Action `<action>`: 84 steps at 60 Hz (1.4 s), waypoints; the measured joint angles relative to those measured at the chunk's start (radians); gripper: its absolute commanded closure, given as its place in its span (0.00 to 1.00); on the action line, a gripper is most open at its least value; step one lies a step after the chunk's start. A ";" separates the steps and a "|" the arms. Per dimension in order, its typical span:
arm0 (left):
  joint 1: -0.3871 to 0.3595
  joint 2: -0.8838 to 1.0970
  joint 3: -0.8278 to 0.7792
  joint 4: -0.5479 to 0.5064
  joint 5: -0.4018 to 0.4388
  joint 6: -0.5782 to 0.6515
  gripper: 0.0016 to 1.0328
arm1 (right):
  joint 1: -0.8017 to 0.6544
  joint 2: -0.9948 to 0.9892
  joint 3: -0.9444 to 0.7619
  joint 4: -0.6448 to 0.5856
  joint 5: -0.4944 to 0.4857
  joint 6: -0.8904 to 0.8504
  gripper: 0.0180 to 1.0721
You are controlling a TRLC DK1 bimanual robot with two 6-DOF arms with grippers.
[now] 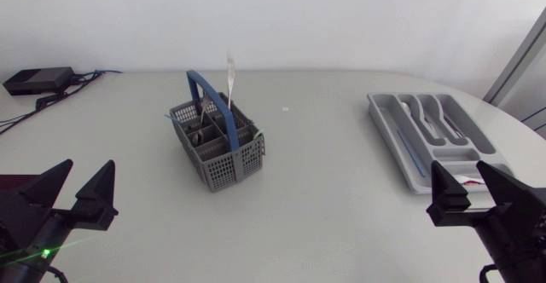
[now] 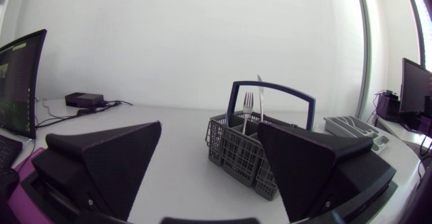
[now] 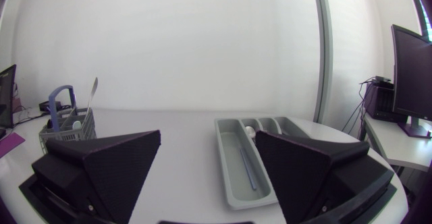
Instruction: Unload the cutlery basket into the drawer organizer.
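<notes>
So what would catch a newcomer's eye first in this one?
Probably the blue-handled grey cutlery basket, standing left of the middle of the table, with a silver knife sticking up out of it. Next comes the grey drawer organizer at the table's right side, already holding some cutlery. The left pincer and right pincer sit open and empty at the near edge.
</notes>
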 measured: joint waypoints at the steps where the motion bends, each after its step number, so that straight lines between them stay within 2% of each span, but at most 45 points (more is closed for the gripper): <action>1: 0.000 0.000 0.000 0.000 0.000 0.000 0.04 | 0.000 0.000 0.000 0.000 0.000 0.000 0.04; 36: 0.012 0.000 0.001 -0.002 -0.015 0.001 0.04 | 0.052 -0.005 0.000 0.002 0.000 -0.004 0.05; 45: 0.019 0.037 0.023 0.001 -0.015 0.001 0.06 | 0.065 0.029 0.014 0.040 0.000 -0.012 0.05; 60: 0.019 0.261 0.170 0.012 -0.015 -0.024 0.06 | 0.104 0.278 0.138 0.143 0.003 -0.027 0.05; 68: 0.019 0.393 0.264 0.009 -0.017 -0.050 0.07 | 0.167 0.444 0.240 0.153 0.047 -0.027 0.05; 77: -0.003 0.517 0.385 -0.087 -0.021 -0.076 0.09 | 0.239 0.651 0.359 0.146 0.066 -0.027 0.05; 84: -0.011 0.608 0.475 -0.159 -0.023 -0.087 0.10 | 0.312 0.811 0.469 0.084 0.099 -0.026 0.05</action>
